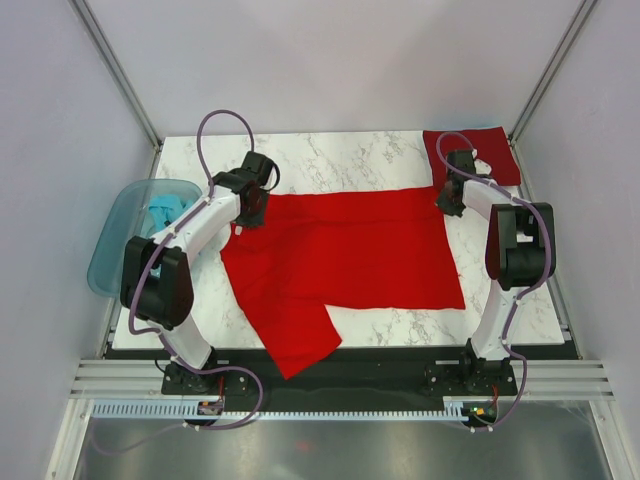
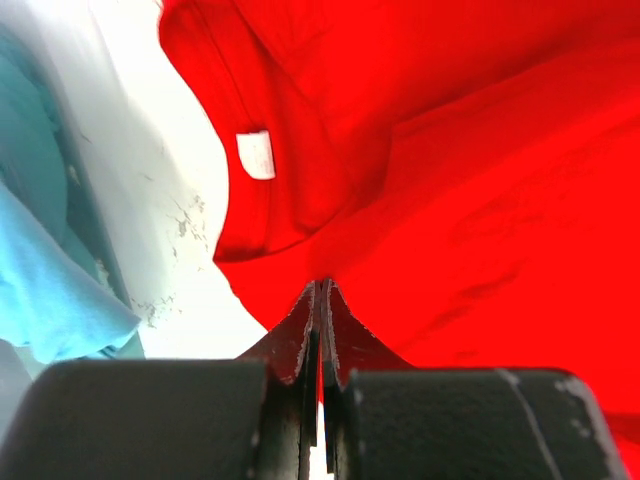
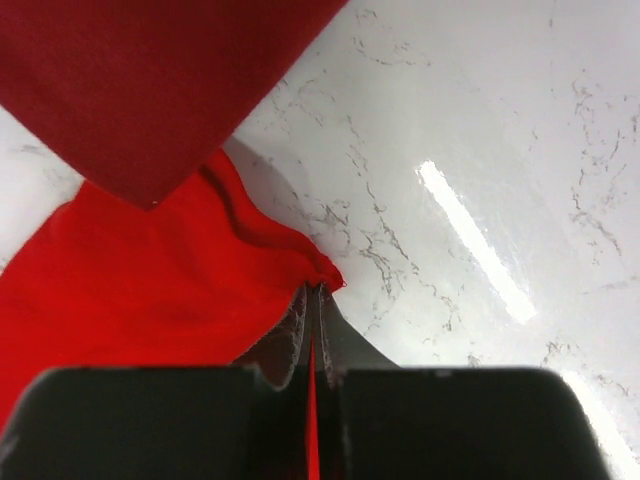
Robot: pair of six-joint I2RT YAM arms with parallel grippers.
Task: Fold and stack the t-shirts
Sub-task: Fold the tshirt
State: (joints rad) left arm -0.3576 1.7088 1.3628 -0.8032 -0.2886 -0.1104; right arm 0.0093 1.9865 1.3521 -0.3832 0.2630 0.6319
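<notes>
The table was white marble, with both arms reaching over it from the near edge. Most of its middle was covered by the shirt, bright red and spread flat. Its far edge ran between the two grippers, and one flap hung over the table's near edge on the left. A clear bin sat off the table's left side, holding a blue cloth. A folded shirt of darker red lay in the far right corner, just beside the spread one.

The left gripper was at the shirt's far left corner. In its wrist view the fingers were pressed together at the cloth's edge, seemingly nipping it. Red fabric bunched up beyond them, and a white label showed inside the collar.

The right gripper was at the far right corner. Its fingers were clamped on a pulled-up point of the shirt, with a red sliver visible between them.
</notes>
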